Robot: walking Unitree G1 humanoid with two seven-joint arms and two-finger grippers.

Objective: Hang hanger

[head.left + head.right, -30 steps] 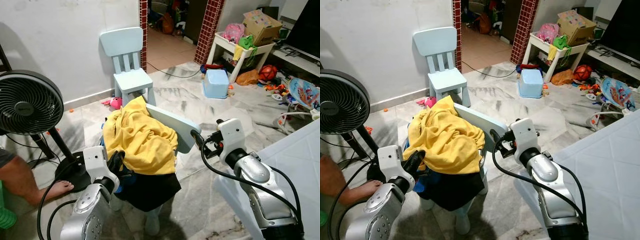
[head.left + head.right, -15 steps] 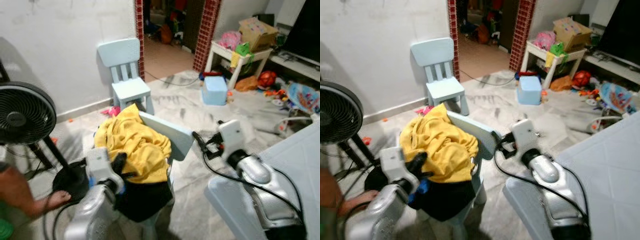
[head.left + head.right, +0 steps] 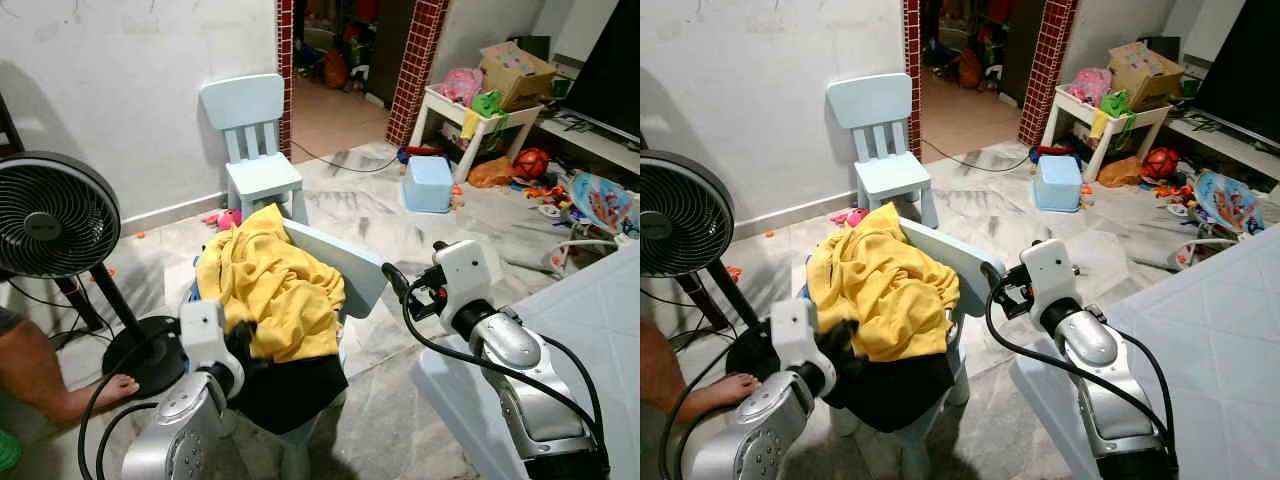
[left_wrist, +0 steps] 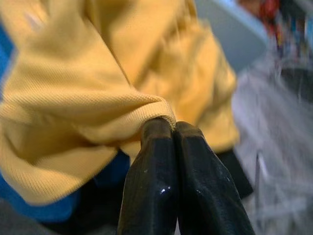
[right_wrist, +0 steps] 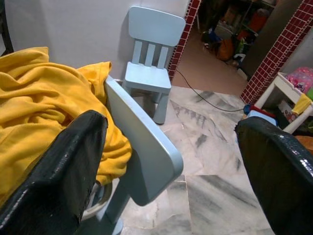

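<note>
The left gripper [image 4: 173, 128] is pressing its two black fingers flat together against the lower hem of a yellow shirt [image 3: 280, 285]; whether any fabric is pinched between them cannot be told, and they look simply closed at the cloth's edge. That shirt is lying heaped with a dark garment [image 3: 300, 385] and a bit of blue cloth [image 4: 29, 208] on a small pale blue chair [image 3: 340, 265], sitting at about six o'clock in the head view, just ahead of the robot. The right gripper [image 5: 171, 161] is hovering with its fingers spread wide, beside the chair's backrest at three o'clock of the pile, touching nothing.

No hanger can be made out among the clothes, so the task's thing is either buried in the heap or elsewhere; I cannot tell which. This looks like an early step: searching or lifting laundry to reach it. The next move probably calls for getting a real grip on the yellow cloth and raising it, while the open right gripper is waiting to take whatever comes free.

A second chair [image 3: 255, 140] is standing at twelve o'clock, a fan [image 3: 55, 215] at nine, with a person's foot [image 3: 105, 390] beside its base.
</note>
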